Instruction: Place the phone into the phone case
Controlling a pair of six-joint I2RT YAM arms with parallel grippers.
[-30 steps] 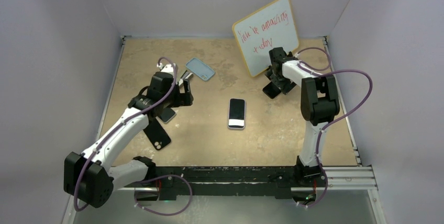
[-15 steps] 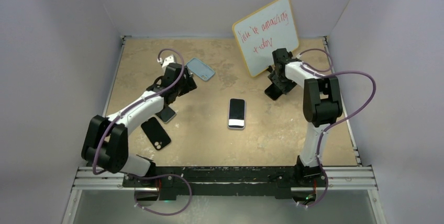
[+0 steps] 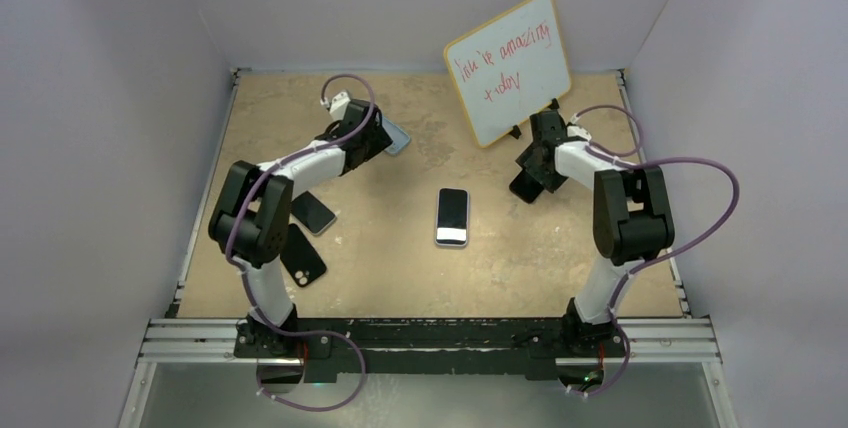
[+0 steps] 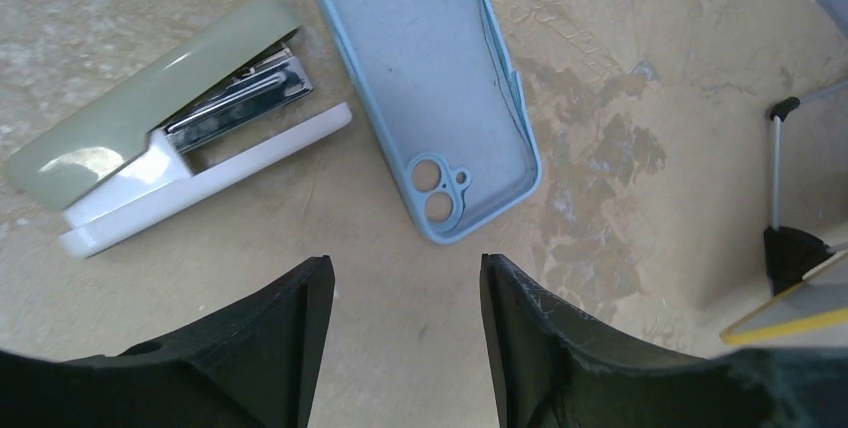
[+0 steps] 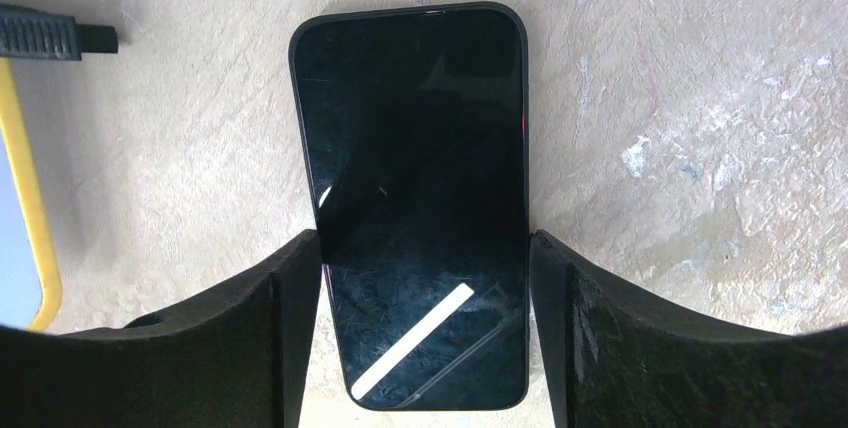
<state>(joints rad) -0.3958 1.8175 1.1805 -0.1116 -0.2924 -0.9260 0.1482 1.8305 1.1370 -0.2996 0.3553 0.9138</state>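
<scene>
Right gripper (image 5: 425, 248) appears to pinch the phone (image 5: 410, 148), flat on the table (image 5: 700, 98), by its long edges; left gripper (image 4: 405, 273) spread and empty, just short of the blue case (image 4: 425, 68). Risk — thin, slick edges offer little hold, so the phone may slip on lifting.

This is a robotics lab cell (a test booth, not a home or shop): plain pale walls (image 3: 110, 98) box in a mottled tan table (image 3: 400, 278), an aluminium rail (image 3: 450, 340) along its near edge carries the cabled left arm (image 3: 300, 163) and right arm (image 3: 625, 213), and a handwritten whiteboard (image 3: 508, 66) stands near its far right corner.
</scene>
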